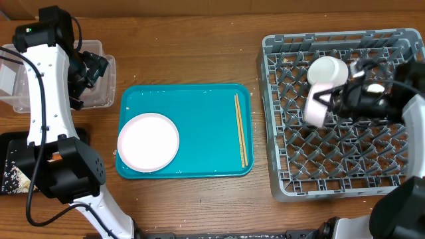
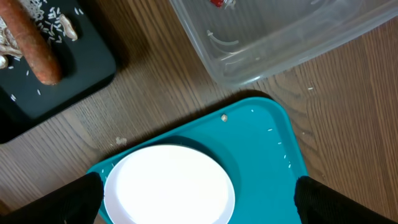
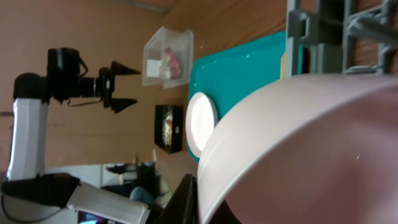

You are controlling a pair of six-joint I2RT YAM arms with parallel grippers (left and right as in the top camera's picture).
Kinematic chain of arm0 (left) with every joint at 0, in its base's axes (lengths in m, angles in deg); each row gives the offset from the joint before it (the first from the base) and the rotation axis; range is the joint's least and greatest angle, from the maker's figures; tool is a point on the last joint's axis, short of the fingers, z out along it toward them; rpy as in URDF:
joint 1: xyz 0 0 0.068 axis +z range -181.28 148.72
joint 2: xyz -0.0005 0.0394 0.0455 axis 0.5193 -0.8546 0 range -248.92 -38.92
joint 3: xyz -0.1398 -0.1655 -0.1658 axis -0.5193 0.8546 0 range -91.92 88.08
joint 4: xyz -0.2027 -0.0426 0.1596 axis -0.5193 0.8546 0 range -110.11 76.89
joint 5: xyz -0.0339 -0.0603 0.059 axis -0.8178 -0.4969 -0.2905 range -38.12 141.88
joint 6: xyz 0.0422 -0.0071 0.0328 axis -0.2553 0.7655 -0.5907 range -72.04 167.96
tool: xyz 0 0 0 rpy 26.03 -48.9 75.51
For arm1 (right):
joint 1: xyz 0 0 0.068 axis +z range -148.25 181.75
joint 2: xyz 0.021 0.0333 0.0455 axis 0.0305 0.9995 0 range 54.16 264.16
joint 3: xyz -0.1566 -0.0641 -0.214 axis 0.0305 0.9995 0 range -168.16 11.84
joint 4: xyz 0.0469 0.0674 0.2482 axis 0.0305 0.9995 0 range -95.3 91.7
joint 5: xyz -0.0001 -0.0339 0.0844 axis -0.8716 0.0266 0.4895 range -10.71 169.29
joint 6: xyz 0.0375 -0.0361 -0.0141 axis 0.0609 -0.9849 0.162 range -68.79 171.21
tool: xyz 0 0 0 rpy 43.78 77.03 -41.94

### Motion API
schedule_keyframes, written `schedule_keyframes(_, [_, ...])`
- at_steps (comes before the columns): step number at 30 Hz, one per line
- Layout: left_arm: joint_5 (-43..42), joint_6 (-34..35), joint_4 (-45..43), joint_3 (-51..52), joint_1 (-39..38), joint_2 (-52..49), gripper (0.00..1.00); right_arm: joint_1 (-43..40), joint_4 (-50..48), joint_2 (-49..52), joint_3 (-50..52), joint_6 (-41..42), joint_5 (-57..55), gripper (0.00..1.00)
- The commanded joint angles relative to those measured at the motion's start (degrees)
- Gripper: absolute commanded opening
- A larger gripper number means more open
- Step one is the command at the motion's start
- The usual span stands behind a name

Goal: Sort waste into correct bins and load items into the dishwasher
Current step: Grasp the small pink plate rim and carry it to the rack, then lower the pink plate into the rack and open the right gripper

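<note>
Left pincer (image 1: pixel 91 68) spread wide, fingertips (image 2: pixel 81 199) well apart at the bottom corners of its wrist view. Between them and lower down, small white round plate (image 2: pixel 168 186) on the teal plastic tray (image 2: pixel 273 143). Ahead of that pincer to one side, clear plastic rectangular tub (image 2: pixel 261 56) with a red foil wrapper (image 2: pixel 219 3) inside. Ahead to the other side, flat black rectangular tray (image 2: pixel 81 68) with an orange sausage-like stick (image 2: pixel 37 46) and white and beige scraps (image 2: pixel 67 28). Well apart from it, toward the right pincer, pair of thin wooden chopsticks (image 1: pixel 240 129) along the teal tray's far edge. Right pincer (image 1: pixel 327 101) closed on a white bowl-like dish (image 1: pixel 313 109), one dark finger (image 3: pixel 188 198) against its rim, held on edge over the large square grey plastic dish rack (image 1: pixel 345 166). Just beside that pincer, second white rounded dish (image 1: pixel 327 70) in the rack.
</note>
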Motion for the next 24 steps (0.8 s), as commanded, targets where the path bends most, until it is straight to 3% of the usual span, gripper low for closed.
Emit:
schedule_keyframes(1, [0.0, 1.2, 0.1, 0.3, -0.1, 1.7, 1.00, -0.5, -3.2, -0.2, 5.2, -3.2, 5.6, 0.04])
schedule_keyframes(13, [0.0, 1.2, 0.1, 0.3, -0.1, 1.7, 1.00, -8.4, -5.8, 1.0, 6.9, -3.1, 1.9, 0.04])
schedule_keyframes(24, [0.0, 1.2, 0.1, 0.3, -0.1, 1.7, 1.00, -8.9, -3.8, 1.2, 7.7, -3.1, 1.9, 0.04])
